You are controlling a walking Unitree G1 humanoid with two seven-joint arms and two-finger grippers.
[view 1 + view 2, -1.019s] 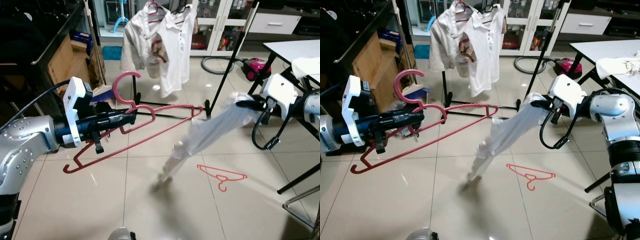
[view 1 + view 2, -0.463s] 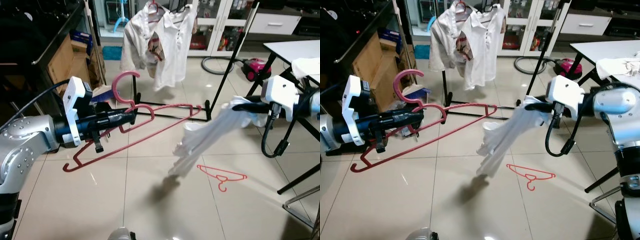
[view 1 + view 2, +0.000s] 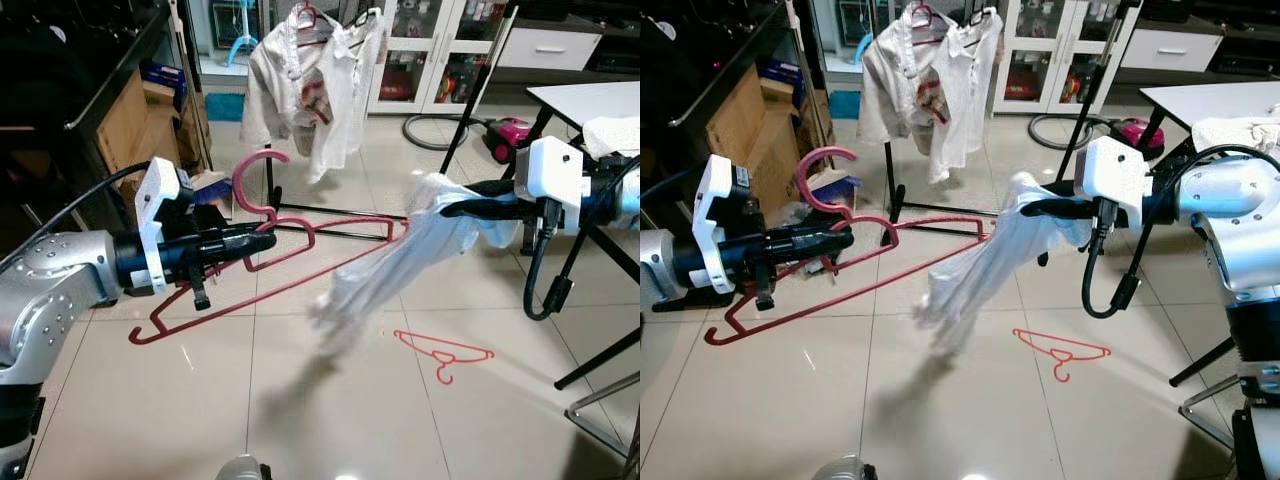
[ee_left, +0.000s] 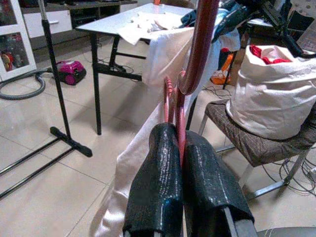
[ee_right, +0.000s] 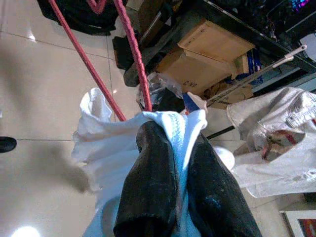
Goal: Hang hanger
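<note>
I have open tiled floor point(image 3: 150, 400) near and between my arms. My left gripper point(image 3: 262, 240) is clamped on the red hanger point(image 3: 290, 265), whose long bar reaches right across the middle and touches the white shirt point(image 3: 400, 265) pinched in my right gripper point(image 3: 462, 208); together they bar the centre.

Beyond them stands the rack point(image 3: 440, 150), its black pole slanting up on the far right and its foot bars lying on the floor, with hung shirts point(image 3: 315, 80) crowding the far middle.

Shelving and boxes point(image 3: 130, 110) wall off the left. A table point(image 3: 585, 95) closes the right. A second hanger point(image 3: 445, 352) lies on the floor, near right.
</note>
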